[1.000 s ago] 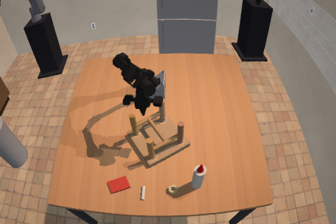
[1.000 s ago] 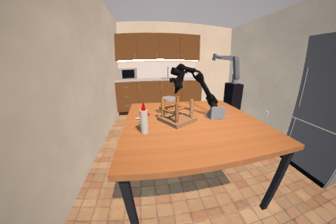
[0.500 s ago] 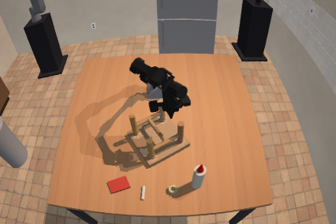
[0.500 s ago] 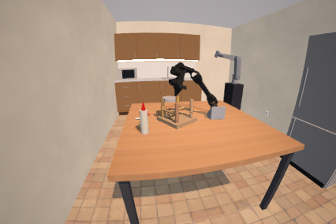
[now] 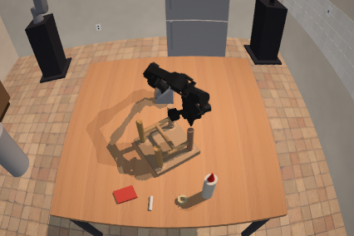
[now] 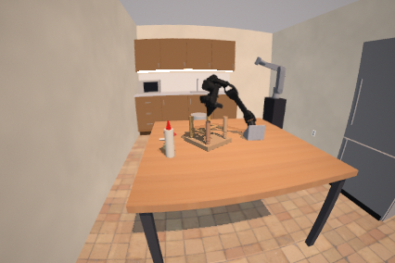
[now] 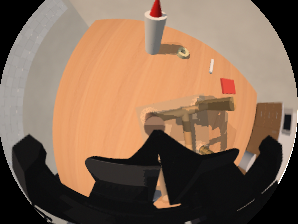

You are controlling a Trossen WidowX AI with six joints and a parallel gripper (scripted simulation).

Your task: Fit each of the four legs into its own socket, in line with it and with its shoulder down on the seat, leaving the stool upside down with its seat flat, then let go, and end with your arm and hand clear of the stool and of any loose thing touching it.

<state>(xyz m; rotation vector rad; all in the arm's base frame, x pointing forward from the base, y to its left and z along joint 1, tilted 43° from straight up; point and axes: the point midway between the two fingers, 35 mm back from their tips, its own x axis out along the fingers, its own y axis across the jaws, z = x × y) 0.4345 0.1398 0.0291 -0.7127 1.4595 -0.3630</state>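
The stool seat [image 5: 177, 163] [image 6: 209, 146] lies upside down with its legs pointing up. The darker brown leg [image 5: 190, 139] [image 6: 208, 131] [image 7: 154, 125] stands upright at the right corner in the top view. A left leg [image 5: 140, 130] and a front leg [image 5: 158, 157] also stand upright. The back leg is partly hidden by the arm. Rails join the legs. Whether every shoulder touches the seat is too small to tell. My gripper [image 5: 191, 124] [image 6: 209, 115] [image 7: 156, 133] is shut and empty, tips pointing down just over the brown leg's top; contact cannot be told.
A white bottle with a red tip [image 5: 208, 187] [image 6: 170, 143] [image 7: 154, 32], a small ring [image 5: 182, 197] [image 7: 183, 52], a white stick [image 5: 150, 203] [image 7: 211, 66] and a red block [image 5: 125, 194] [image 7: 228, 86] lie beyond the stool. A grey angled block [image 5: 164, 97] [image 6: 255, 132] stands by the arm base.
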